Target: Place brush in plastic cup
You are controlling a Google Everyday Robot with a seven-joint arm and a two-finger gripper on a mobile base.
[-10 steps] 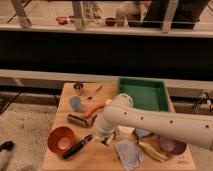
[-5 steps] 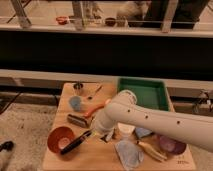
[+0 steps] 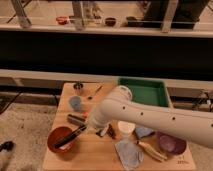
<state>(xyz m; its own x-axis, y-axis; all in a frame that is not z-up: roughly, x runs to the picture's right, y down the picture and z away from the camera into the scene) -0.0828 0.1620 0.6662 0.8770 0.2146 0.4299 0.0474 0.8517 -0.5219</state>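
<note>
The brush (image 3: pixel 70 136) shows as a slim black handle slanting down-left over an orange bowl (image 3: pixel 60 145). Its upper end is in my gripper (image 3: pixel 94 128), at the tip of the white arm, which is shut on it. The pale bristle head is hidden by the gripper. The plastic cup (image 3: pixel 75 102) is small and light blue. It stands upright on the wooden table, up and left of the gripper and apart from it.
A dark rectangular block (image 3: pixel 76 119) lies between cup and gripper. A white cup (image 3: pixel 125 129), grey cloth (image 3: pixel 128 153), purple bowl (image 3: pixel 171 144) and green tray (image 3: pixel 145 90) are to the right. A metal cup (image 3: pixel 78 86) and a utensil (image 3: pixel 96 91) are at the back.
The arm has moved left and slightly up with the brush. The handle has risen over the orange bowl, closer to the blue cup.
</note>
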